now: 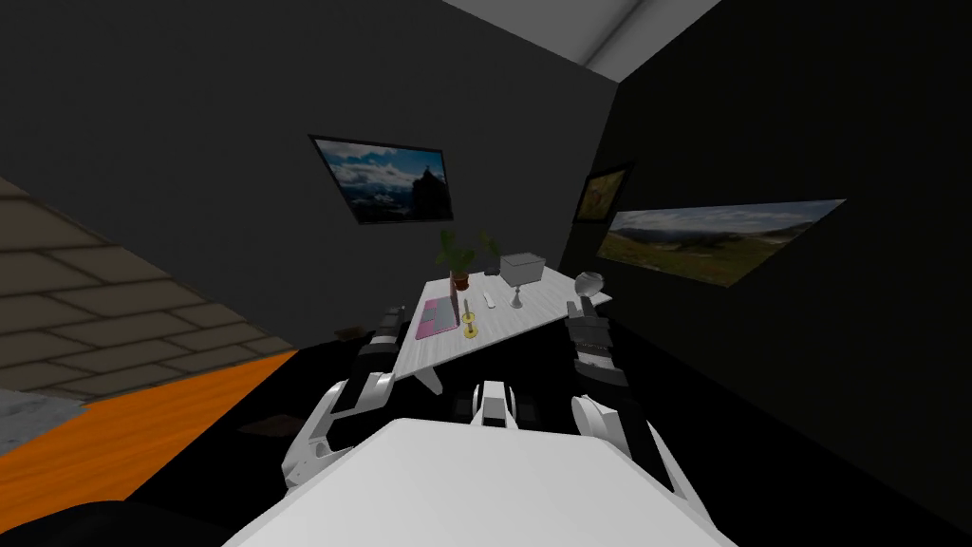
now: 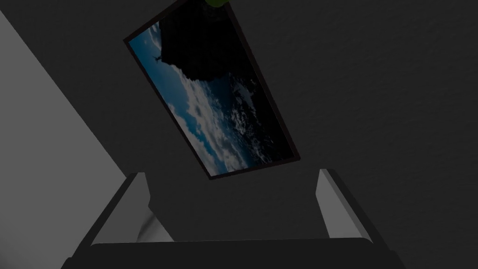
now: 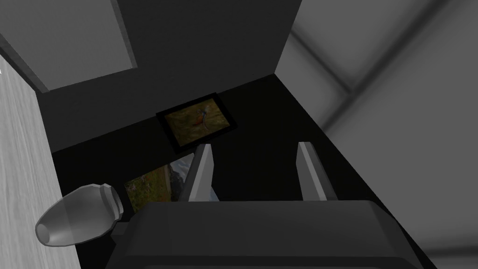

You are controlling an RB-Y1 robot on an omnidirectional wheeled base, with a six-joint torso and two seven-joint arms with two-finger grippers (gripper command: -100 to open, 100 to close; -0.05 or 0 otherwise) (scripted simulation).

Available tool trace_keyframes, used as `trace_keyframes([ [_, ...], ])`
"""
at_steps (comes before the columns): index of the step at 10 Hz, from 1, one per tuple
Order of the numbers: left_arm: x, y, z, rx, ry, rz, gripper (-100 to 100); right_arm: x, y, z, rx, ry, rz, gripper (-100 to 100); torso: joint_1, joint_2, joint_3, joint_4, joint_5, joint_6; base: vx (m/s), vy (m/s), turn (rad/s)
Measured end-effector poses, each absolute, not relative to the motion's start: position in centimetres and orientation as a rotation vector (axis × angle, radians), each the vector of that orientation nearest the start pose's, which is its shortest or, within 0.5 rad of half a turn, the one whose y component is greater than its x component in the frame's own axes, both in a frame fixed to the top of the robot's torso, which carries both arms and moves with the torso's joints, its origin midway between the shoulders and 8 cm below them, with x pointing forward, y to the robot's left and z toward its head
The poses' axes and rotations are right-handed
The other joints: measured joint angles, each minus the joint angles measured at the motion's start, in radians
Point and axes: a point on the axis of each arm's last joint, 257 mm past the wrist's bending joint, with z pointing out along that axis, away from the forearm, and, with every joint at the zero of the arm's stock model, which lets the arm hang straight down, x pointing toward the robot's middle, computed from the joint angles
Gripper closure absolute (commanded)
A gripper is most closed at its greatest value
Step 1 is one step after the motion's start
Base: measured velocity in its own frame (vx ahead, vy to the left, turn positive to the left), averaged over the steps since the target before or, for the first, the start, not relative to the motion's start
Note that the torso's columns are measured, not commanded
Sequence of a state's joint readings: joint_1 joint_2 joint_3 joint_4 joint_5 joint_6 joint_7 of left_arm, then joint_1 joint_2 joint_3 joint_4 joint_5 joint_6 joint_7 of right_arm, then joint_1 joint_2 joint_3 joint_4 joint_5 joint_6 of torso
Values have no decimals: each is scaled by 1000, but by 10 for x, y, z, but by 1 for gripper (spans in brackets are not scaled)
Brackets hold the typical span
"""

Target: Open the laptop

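Note:
The laptop (image 1: 438, 317) is open, its pink and grey base lying on the left part of the white table (image 1: 513, 323). My left gripper (image 1: 393, 313) is at the table's left edge, just left of the laptop and apart from it. Its fingers (image 2: 134, 205) stand wide open with nothing between them. My right gripper (image 1: 575, 310) is at the table's right edge, far from the laptop. It (image 3: 256, 173) is open and empty, and a grey vase (image 3: 79, 220) stands on the table beside it.
On the table stand a potted plant (image 1: 459, 258), a white box (image 1: 521, 268), a stemmed glass (image 1: 516, 296), a yellow candle holder (image 1: 470, 329) right of the laptop, and the grey vase (image 1: 588, 283). Dark walls close in behind and to the right. Orange floor (image 1: 171, 427) lies left.

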State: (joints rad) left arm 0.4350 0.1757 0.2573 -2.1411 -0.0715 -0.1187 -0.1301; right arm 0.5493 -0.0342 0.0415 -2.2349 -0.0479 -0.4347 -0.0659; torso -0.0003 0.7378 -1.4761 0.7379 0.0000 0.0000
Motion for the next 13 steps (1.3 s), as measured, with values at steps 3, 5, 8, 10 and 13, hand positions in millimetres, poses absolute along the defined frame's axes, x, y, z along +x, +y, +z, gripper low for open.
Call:
trace_keyframes([
  [3,398,423,-88,-822,1064,-647,-100,359,-277,-27,827,698,1377,0,-1,1,1,0,0,0,38,-109,-107],
  [5,398,441,-96,-864,1077,-591,-100,359,-277,-27,827,698,1377,0,1,-1,-1,0,0,0,63,-101,-106],
  [8,393,471,-113,-947,1093,-505,-100,359,-277,-27,827,698,1377,0,0,1,0,0,0,0,57,-101,-125],
  [10,390,490,-127,-1008,1101,-448,-100,359,-277,-27,827,698,1377,0,0,0,0,0,0,0,56,-108,-116],
  [13,381,519,-148,-1103,1109,-364,-100,359,-277,-27,827,698,1377,0,1,0,0,0,0,0,60,-92,-113],
])
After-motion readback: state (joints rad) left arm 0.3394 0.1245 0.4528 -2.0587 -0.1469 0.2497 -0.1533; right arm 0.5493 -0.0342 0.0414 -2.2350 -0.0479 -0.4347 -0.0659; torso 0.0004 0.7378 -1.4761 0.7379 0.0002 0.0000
